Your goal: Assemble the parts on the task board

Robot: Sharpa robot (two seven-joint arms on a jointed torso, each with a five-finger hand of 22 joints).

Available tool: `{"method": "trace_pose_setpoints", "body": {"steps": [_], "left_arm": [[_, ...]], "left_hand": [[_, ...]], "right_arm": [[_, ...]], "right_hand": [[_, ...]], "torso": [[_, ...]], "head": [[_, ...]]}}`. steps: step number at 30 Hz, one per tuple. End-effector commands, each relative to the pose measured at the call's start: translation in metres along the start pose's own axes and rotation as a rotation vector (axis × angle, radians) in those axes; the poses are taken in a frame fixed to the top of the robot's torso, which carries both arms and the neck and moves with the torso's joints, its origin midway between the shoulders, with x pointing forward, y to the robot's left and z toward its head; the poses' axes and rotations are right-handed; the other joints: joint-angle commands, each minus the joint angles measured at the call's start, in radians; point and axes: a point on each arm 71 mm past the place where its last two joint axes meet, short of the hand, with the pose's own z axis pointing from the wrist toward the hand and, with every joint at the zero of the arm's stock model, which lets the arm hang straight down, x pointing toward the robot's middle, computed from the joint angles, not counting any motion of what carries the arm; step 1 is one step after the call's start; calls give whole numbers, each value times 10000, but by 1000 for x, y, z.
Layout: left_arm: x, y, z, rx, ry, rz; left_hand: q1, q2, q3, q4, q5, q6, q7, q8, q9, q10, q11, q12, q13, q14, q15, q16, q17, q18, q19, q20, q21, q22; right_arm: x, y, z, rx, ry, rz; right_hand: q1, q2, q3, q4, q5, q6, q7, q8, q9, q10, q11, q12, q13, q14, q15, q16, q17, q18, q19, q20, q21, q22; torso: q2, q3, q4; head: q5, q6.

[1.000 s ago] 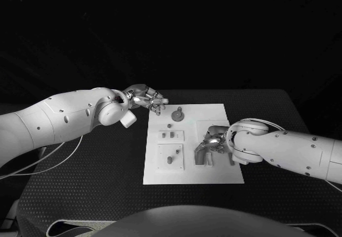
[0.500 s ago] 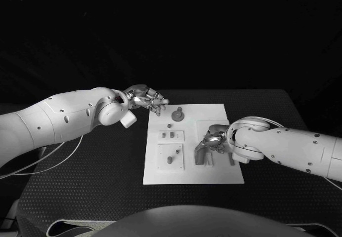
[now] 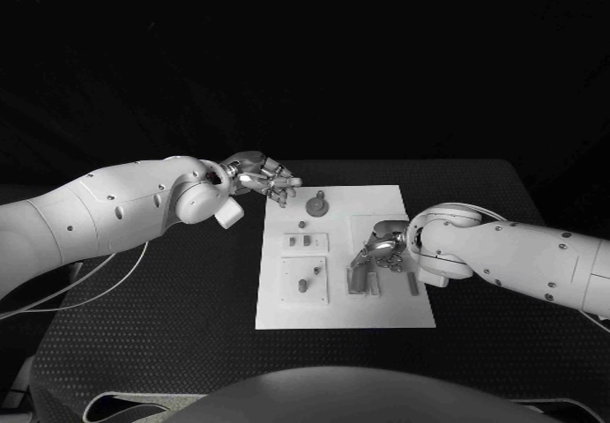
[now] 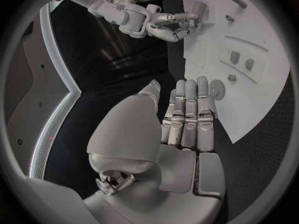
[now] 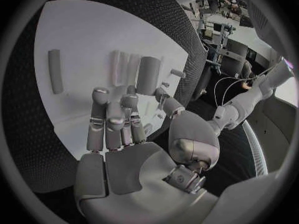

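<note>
— On the task board (image 3: pixel 368 198), what sits where?

— Near its far edge lies a round part with a short stem (image 3: pixel 316 207). Closer to the board's middle, on its left half, a small raised square (image 3: pixel 302 241) carries two little pegs. Nearer the board's near edge, a second square (image 3: pixel 302 282) carries two pegs. On the board's right half stand long grey pieces (image 3: pixel 365 278), side by side.

— And the left hand (image 3: pixel 261 181)?

— It hovers just off the board's far left corner, beside the round part. In the left wrist view its fingers (image 4: pixel 190 112) are stretched out straight, lying close alongside one another, the thumb off to one side. They have hold of nothing.

— The right hand (image 3: pixel 382 249)?

— Over the board's right half, directly above the grey pieces. In the right wrist view its fingers (image 5: pixel 112 122) are loosely bent, palm bare, an upright grey cylinder grasped between thumb and fingertips. A slim bar (image 5: pixel 55 70) lies flat on the board, well apart from the hand.
</note>
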Motion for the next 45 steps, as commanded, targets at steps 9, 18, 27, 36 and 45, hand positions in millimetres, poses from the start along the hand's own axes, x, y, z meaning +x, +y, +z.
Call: {"method": "trace_pose_setpoints", "body": {"steps": [9,18,27,36,45], "left_arm": [[2,-2,1,60,201,-6],[2,-2,1,61,204,-4],[3,-2,1,59,200,-2],[3,-2,1,53,212,-2],[3,-2,1,47,225,-2]], "left_hand": [[-87,-6,81,9,-4,-86,-2,64,12,-71,32,28,-15,-90,14,-20,-17,183,-53,39,22,-6],[-86,-9,84,8,-4,-88,-1,65,12,-74,33,28,-16,-93,16,-19,-17,184,-57,40,23,-5],[-85,-10,88,7,-4,-90,-1,66,13,-75,33,29,-16,-95,17,-19,-17,185,-60,41,24,-4],[-86,-10,91,8,-4,-91,0,66,13,-76,34,30,-16,-96,17,-18,-17,185,-61,43,25,-3],[-84,-10,94,6,-4,-91,-1,68,14,-76,33,31,-16,-97,18,-17,-17,186,-63,43,25,-2]], "right_arm": [[1,3,1,2,872,-327],[4,9,2,-96,1152,-477],[3,12,3,-152,921,-399],[3,13,4,-121,1008,-611],[1,12,5,-60,629,-1047]], "right_hand": [[315,266,0,-1,67,198,137,8,-5,9,-66,28,-16,45,-111,29,10,114,32,-15,51,203],[311,270,-2,4,66,194,140,1,-8,3,-63,23,-18,36,-109,27,9,114,26,-12,48,203],[290,264,-13,22,64,182,147,-13,-15,-10,-57,14,-21,12,-105,22,-3,114,12,-5,42,202],[264,213,-28,37,64,148,162,-44,-29,-45,-42,-5,-25,-71,-97,-6,-78,114,-18,5,27,201],[280,170,-25,26,65,121,174,-67,-37,-77,-31,-16,-25,-141,-89,-29,-138,114,-44,10,16,202]], "torso": [[3,-9,11],[-2,-12,-2],[-1,1,4],[0,-1,0],[0,-4,-3]], "head": [[9,2],[18,2],[19,2],[20,2],[16,2]]}}
